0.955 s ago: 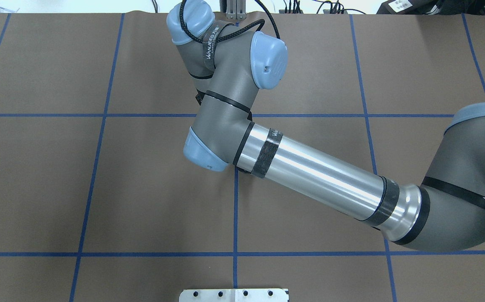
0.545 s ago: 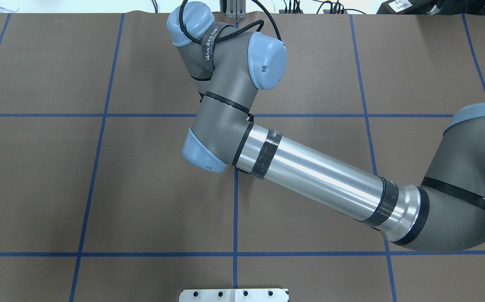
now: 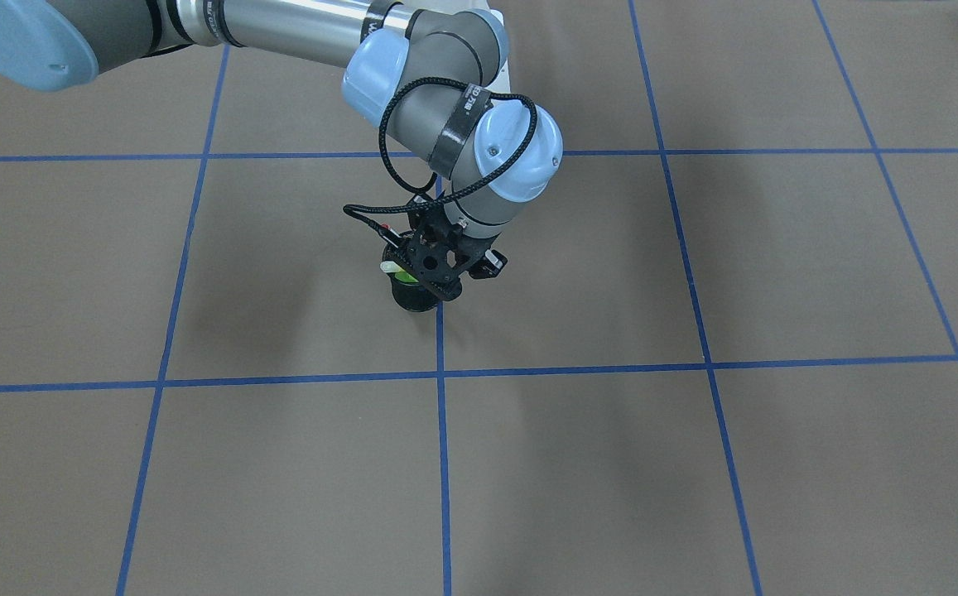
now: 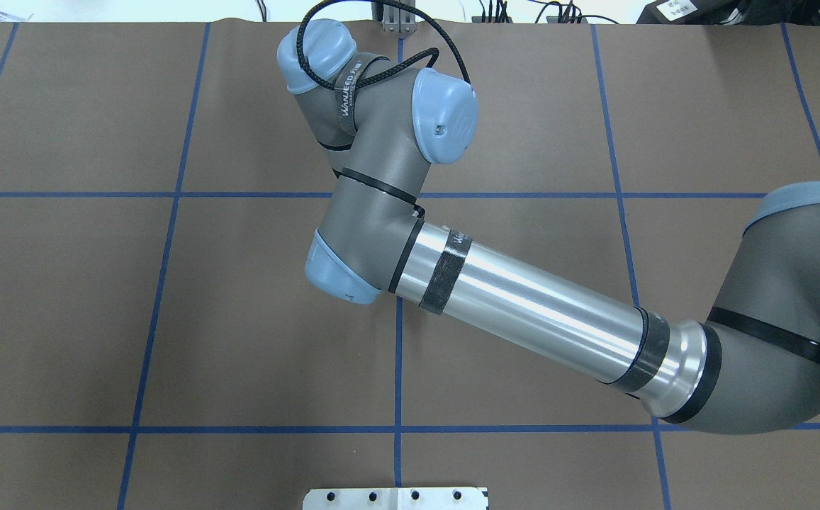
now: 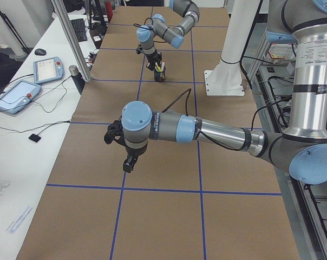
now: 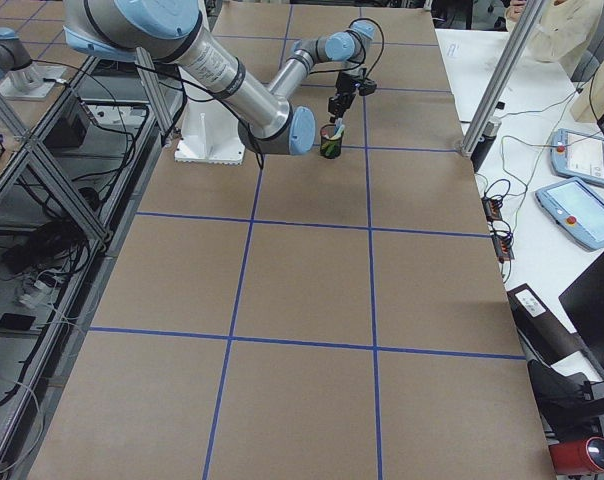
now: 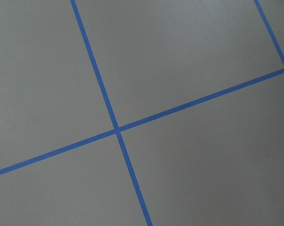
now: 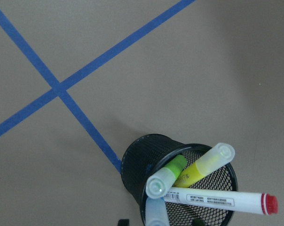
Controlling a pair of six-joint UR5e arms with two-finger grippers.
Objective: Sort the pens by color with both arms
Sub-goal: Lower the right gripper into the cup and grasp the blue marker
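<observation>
Right wrist-mounted view looks down into the black mesh cup (image 8: 135, 165), which holds all four pens. The lime green pen (image 8: 172, 170) and the yellow pen (image 8: 205, 162) lean side by side. The white pen (image 8: 217, 200) lies across the opening, its red cap past the cup's rim, and a pale bluish cap (image 8: 156, 217) shows at the frame's bottom edge. The right end effector (image 3: 439, 285) hangs directly above the cup; its jaws are partly open. The left end effector (image 5: 129, 162) hovers well away from the cup, over a crossing of blue tape lines (image 7: 116, 129) on the worktop (image 4: 62, 319). How far it is open cannot be told.
</observation>
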